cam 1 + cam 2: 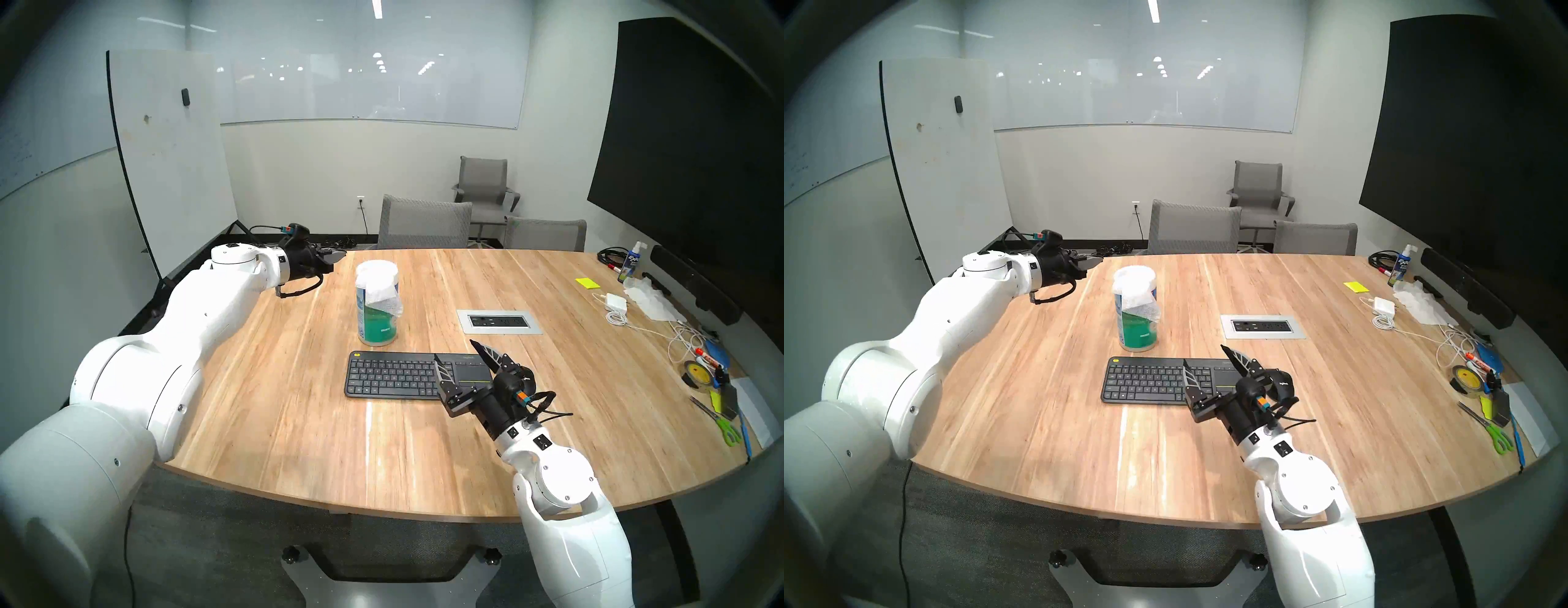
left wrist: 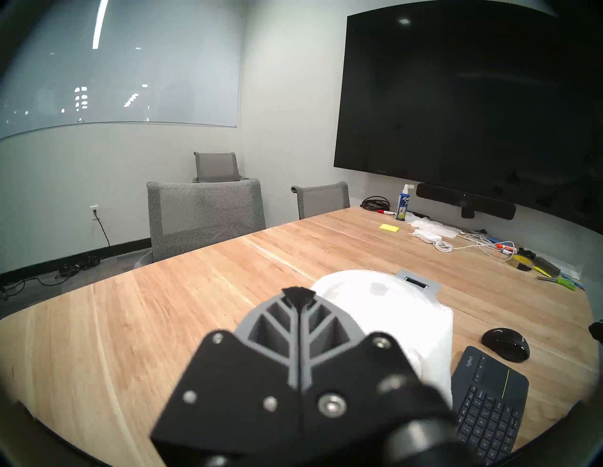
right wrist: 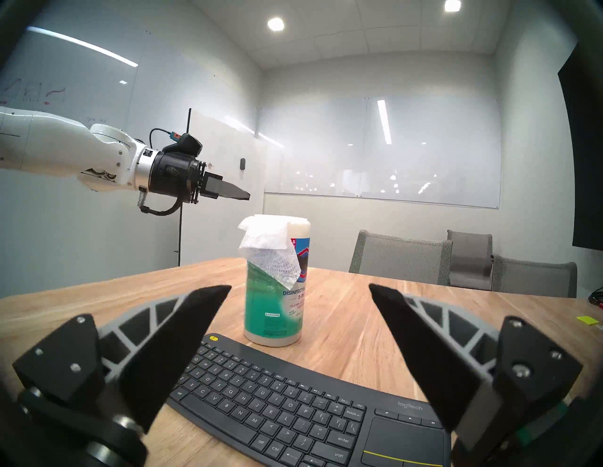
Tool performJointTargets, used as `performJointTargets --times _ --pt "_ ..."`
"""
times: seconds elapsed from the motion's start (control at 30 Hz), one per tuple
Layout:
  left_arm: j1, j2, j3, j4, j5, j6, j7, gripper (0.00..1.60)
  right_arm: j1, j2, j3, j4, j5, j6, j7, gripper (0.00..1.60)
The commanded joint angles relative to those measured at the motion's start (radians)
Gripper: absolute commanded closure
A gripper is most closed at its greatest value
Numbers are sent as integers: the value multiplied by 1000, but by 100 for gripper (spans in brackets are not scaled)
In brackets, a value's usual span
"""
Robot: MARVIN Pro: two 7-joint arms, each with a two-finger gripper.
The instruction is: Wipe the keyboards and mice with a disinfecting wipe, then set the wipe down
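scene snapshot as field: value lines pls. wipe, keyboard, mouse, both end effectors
wipe: white sheet draped over the top of the canister, not yet picked up
keyboard: flat on the table, in front of the canister
mouse: right of the keyboard
left end effector: shut, empty, raised left of the canister top
right end effector: open, empty, above the keyboard's right end

Wooden table (image 1: 297, 403) — wipes canister (image 1: 376, 329), scissors (image 1: 721, 422), charger (image 1: 616, 302), spray bottle (image 1: 631, 261).
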Motion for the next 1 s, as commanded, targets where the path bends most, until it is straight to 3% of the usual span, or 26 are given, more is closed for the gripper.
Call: performJointTargets --times 0.0,0.6,0.97 --pt "-89 -47 -1 47 -2 -43 -13 160 16 -3 -4 -13 0 4 0 0" --pt "-157 -119 11 185 13 -107 -68 160 23 -8 -15 -1 -3 9 -16 0" --pt "-198 -143 39 265 42 -94 -79 160 29 -10 -14 3 3 13 -25 0"
